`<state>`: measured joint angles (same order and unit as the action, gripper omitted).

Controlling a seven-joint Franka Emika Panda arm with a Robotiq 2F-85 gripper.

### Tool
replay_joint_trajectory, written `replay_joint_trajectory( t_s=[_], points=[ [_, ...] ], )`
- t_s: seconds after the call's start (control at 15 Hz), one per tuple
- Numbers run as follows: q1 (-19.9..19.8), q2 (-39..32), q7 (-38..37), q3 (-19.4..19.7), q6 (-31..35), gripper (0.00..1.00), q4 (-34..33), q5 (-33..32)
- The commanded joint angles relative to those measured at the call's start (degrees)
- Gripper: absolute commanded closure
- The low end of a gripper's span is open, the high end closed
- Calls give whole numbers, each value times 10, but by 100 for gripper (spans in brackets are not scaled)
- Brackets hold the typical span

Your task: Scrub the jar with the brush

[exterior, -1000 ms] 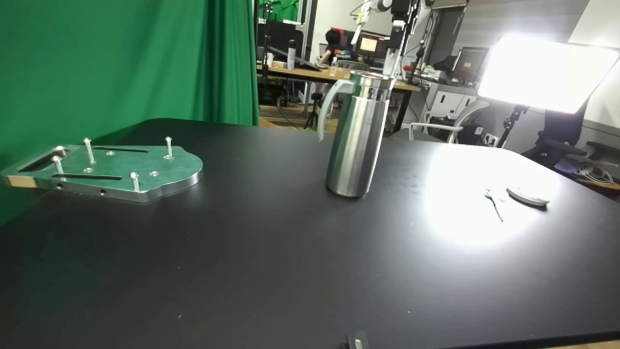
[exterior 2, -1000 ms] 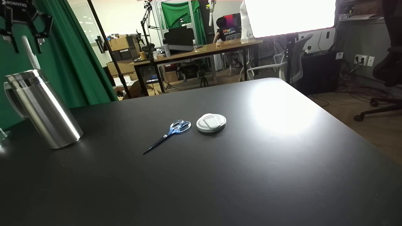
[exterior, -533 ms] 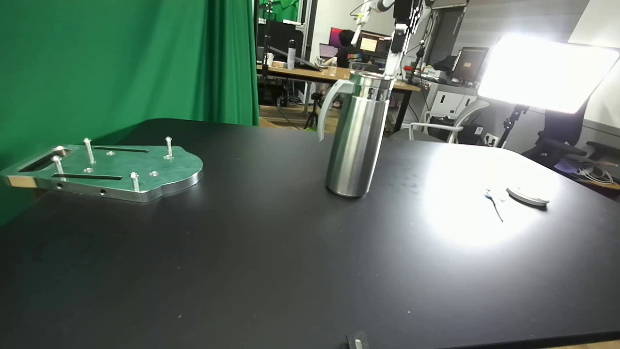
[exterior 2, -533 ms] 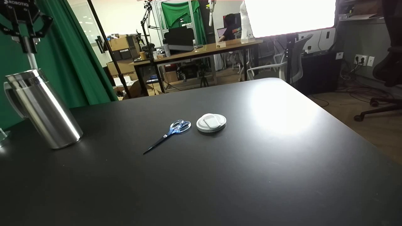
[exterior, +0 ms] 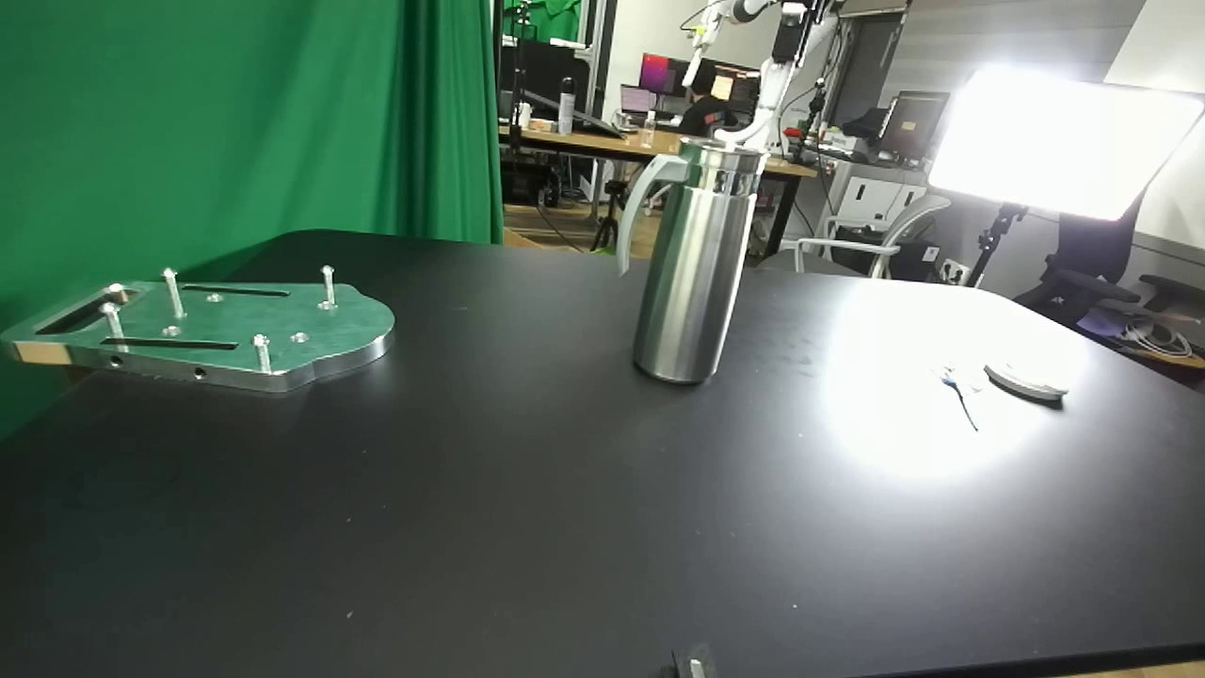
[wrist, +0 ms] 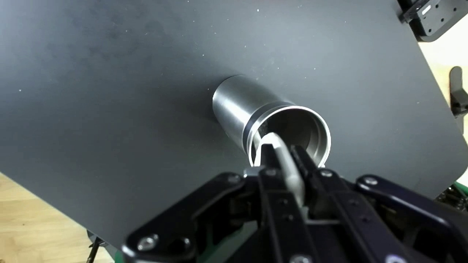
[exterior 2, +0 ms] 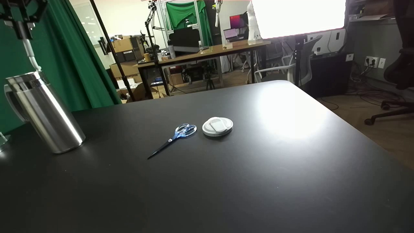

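I have the gripper (wrist: pixel 284 149) drawn in narrow, its jaws pressed on the white handle of the brush (wrist: pixel 291 171). Just past the grip that handle bends close to the rim of the jar (wrist: pixel 236 104); the bristle end is out of my sight, so I can't tell how deep it sits. The jar stands below the gripper, its shiny steel base on the dark table (exterior 2: pixel 226 194), its round mouth facing up toward my tool and its side handle (exterior: pixel 632 218) curving down its flank. Lower than the gripper and well apart from it, on the side away from the jar's handle, I see scissors (exterior 2: pixel 171 140) lying on the table, with a round white lid (exterior 2: pixel 217 127) just beside their loops, farther from my tool. On the jar's handle side, also well apart from the gripper, lies a flat green plate (exterior: pixel 245 320) with upright pegs (exterior: pixel 328 285). A green curtain (exterior: pixel 235 113) hangs behind the plate. Farthest from my tool, beyond the table, are a wooden desk (exterior 2: pixel 215 51) and a bright light panel (exterior 2: pixel 299 17).
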<state>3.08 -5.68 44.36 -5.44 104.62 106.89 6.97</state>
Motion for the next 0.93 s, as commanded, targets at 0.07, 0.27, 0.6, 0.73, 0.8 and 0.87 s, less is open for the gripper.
replay_joint_trajectory(
  t_s=[0.07, 0.27, 0.6, 0.73, 0.8, 0.87],
  points=[
    [0, 48, -27, 3, -19, 96, -6, 0],
    [2, 78, -30, 7, -27, 96, -7, -3],
    [6, 123, -30, 12, -34, 96, -6, -4],
    [7, 136, -29, 14, -37, 96, -5, -5],
    [7, 141, -29, 15, -38, 96, -5, -5],
    [8, 144, -30, 15, -39, 96, -5, -7]
  ],
)
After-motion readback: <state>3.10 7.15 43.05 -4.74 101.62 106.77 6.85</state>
